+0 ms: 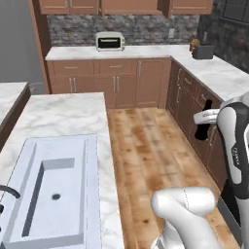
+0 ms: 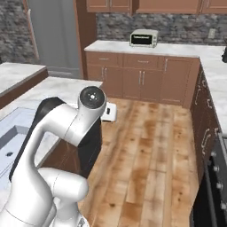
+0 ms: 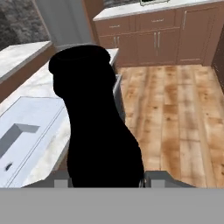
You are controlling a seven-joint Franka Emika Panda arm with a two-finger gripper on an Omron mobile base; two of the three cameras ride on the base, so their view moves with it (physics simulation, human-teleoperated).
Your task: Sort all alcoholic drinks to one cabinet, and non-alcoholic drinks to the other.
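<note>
- Presently, the carry step: the gripper (image 3: pixel 107 181) is closed on the small black cola bottle (image 3: pixel 98 127), whose contoured body rises between the two finger tips in the hand view, base down below the jaws and rounded top uppermost.
- In the left base view the same cola bottle (image 1: pixel 204 127) appears as a dark silhouette held out over the wooden floor (image 1: pixel 146 146), in front of the lower drawer cabinets (image 1: pixel 192 104) on the right and clear of every counter.
- Judged step: a non-alcoholic drink is in transit to its cabinet. Wall cabinets (image 1: pixel 124 6) line the top edge above the far counter (image 1: pixel 121 51); which of them is the target cannot be told.
- Next move, as a judgement: bring the base and arm toward a wall cabinet, keep the bottle upright, and lift it to shelf height before release. The raised, waisted body calls for a steady grip.
- Materials: the bottle renders as matte black, its label not visible here. The island counter (image 1: pixel 63 116) is pale veined marble with a smooth grey-white sink (image 1: pixel 53 189) set into it; the floor is glossy plank wood; the backsplash is rough grey stone; a white toaster oven (image 1: pixel 110 41) stands on the far counter.
</note>
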